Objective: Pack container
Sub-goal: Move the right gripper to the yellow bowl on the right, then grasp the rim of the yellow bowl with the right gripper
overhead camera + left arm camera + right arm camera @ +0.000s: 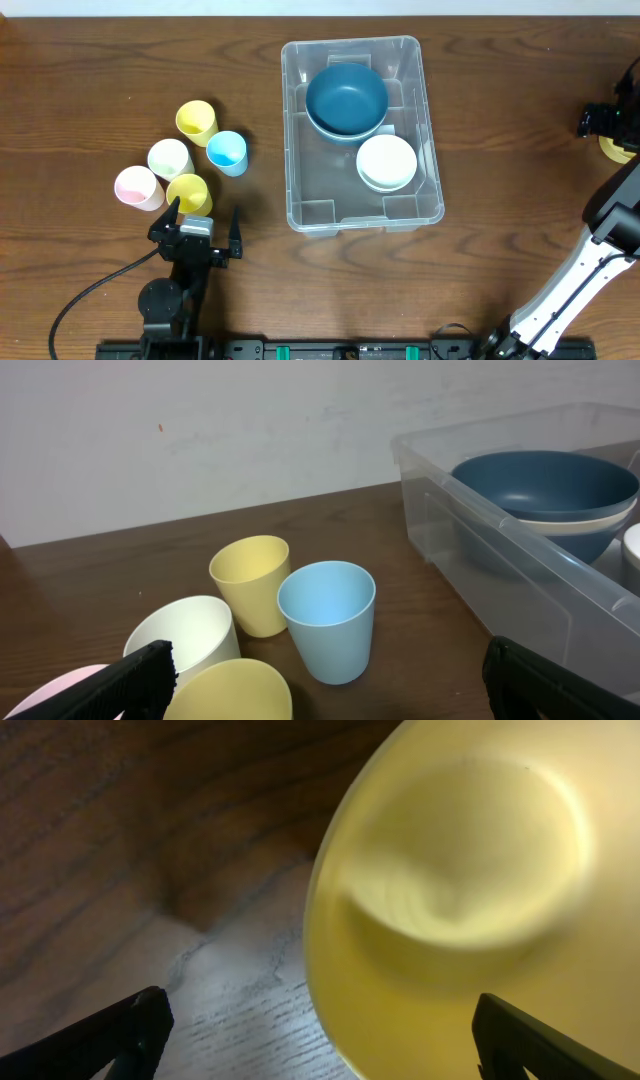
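- My left hand (328, 660) is open, fingers spread wide, well above the surface (100, 60) and holding nothing.
- It faces five cups standing upright in a cluster. The near yellow cup (189, 191) is just ahead of my fingers.
- Behind that are the pink cup (137, 186), the white cup (169, 157), the blue cup (227, 152) and the far yellow cup (196, 120).
- The container (325, 185) sits mid-surface, to the right of the cups and apart from them.
- Inside it, a blue bowl (346, 97) fills the far end. My left wrist view shows it nested in a pale bowl (590, 523).
- A white bowl (386, 162) lies beside them, toward the near right corner.
- My right hand (322, 1005) is at the far right edge, well apart from the container.
- It is open too, fingers spread, right over a yellow vessel (470, 890) that is too blurred to tell cup from bowl. I see no contact with it.
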You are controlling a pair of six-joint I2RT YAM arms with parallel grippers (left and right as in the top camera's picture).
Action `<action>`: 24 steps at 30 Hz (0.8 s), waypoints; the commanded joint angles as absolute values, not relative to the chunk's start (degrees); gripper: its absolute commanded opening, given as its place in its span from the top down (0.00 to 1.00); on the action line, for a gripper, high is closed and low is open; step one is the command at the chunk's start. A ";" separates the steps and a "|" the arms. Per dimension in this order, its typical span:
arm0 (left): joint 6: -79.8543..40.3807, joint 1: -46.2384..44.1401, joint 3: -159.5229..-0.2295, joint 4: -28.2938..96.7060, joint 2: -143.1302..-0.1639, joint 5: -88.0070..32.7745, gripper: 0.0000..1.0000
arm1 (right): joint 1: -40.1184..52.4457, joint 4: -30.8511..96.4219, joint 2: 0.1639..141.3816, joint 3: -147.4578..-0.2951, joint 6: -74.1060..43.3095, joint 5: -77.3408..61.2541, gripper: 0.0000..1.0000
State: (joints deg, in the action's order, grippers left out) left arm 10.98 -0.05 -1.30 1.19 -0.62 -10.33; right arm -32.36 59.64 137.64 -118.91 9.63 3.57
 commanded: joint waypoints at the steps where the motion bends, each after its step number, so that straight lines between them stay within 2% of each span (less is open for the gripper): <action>1: 11.53 0.21 -0.23 2.94 -0.34 -11.14 0.02 | -32.62 59.07 137.93 -118.76 11.05 2.04 0.07; 14: 11.53 0.21 -0.23 2.94 -0.34 -11.14 0.02 | -32.64 58.76 138.80 -118.67 11.25 -0.01 0.26; 21: 11.53 0.21 -0.23 2.94 -0.34 -11.14 0.02 | -32.93 58.48 138.89 -118.37 11.25 -0.01 0.30; 23: 11.53 0.21 -0.23 2.94 -0.34 -11.14 0.02 | -32.97 58.48 138.89 -118.37 11.25 -0.01 0.39; 24: 11.53 0.21 -0.23 2.94 -0.34 -11.14 0.02 | -33.01 58.39 138.89 -118.37 11.25 -0.01 0.52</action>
State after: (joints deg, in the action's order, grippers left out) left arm 10.98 -0.05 -1.30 1.19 -0.62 -10.33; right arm -32.45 58.59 137.67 -118.85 11.11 0.64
